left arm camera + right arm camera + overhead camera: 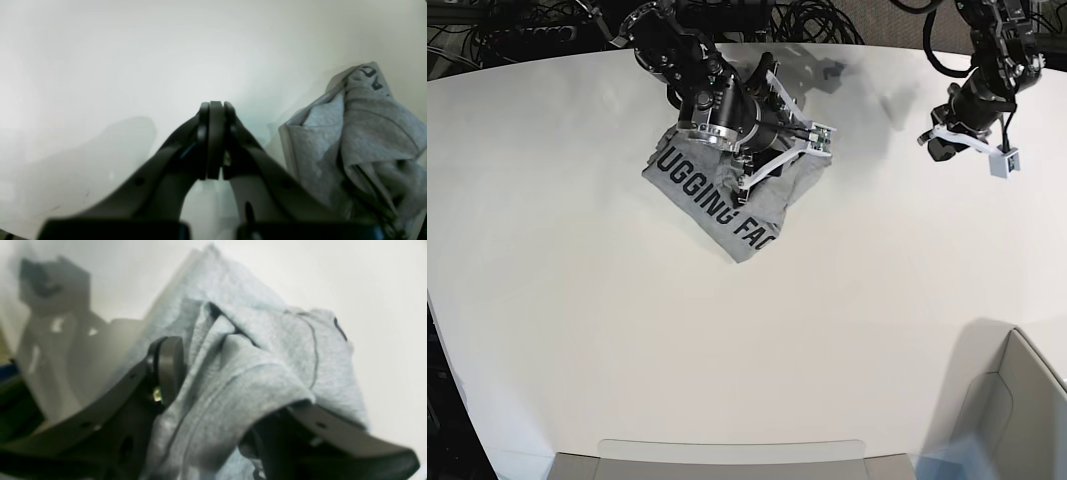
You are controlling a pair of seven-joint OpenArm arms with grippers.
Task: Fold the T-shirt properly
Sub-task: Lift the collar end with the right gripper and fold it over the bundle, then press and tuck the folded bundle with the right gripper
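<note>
The T-shirt [722, 195] lies in a crumpled heap at the back left of the white table [727, 330], its black block lettering facing up. My right gripper [777, 165] is well above the table at the heap's right side. In the right wrist view its jaws stand part open [230, 373], with grey folds [253, 350] bunched between them and draped over the right finger. My left gripper [947, 140] hangs above bare table far to the right of the shirt, shut with nothing in it [216, 106]. The T-shirt [360, 133] shows at the right edge of the left wrist view.
A grey bin [1027, 400] stands at the front right corner. A flat grey tray [727, 460] runs along the front edge. Dark cables [547, 25] lie behind the table's back edge.
</note>
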